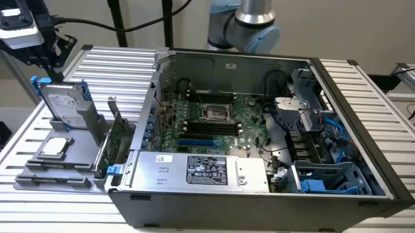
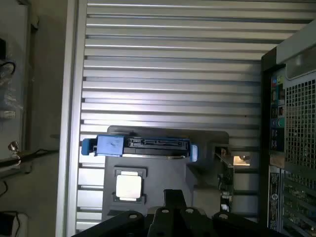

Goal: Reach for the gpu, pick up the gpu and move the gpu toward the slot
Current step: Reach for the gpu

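The arm (image 1: 249, 22) is a silver-grey tube with rounded pale-blue joint caps. Its wrist head (image 1: 19, 24) is white over black, with thick black cables (image 1: 91, 21) trailing off it. The claw (image 2: 174, 210) is matte black, dotted with small round screws.

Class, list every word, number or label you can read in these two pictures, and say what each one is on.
No text reads clearly.
Black-and-white label on the power supply: print too small.
White label on the hard drive: blurred.
Small white sticker on the power supply: too small.
Sticker on the computer case: blurred.
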You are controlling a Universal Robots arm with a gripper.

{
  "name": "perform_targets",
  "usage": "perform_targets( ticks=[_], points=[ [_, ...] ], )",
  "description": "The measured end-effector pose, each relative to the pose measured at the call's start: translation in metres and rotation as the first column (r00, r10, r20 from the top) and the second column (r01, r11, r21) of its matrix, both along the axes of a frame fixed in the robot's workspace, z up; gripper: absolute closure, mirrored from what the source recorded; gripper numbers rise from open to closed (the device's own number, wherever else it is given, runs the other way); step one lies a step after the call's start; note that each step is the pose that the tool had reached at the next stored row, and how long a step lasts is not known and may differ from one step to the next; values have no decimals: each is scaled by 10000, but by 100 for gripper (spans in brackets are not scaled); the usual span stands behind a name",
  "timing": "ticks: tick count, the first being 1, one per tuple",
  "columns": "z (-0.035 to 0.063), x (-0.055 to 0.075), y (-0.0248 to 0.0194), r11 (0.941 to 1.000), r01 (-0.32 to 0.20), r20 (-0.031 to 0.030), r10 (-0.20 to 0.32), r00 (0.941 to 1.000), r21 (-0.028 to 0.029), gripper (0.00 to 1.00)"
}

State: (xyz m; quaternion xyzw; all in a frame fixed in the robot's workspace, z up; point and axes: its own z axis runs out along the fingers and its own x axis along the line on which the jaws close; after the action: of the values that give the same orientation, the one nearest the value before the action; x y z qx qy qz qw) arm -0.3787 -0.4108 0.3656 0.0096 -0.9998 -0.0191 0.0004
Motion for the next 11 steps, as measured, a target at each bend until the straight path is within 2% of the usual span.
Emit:
perform_targets(
  ticks=[11],
  points=[
    [0,0,0,10000,0,0,0,10000,0,89]
  ],
)
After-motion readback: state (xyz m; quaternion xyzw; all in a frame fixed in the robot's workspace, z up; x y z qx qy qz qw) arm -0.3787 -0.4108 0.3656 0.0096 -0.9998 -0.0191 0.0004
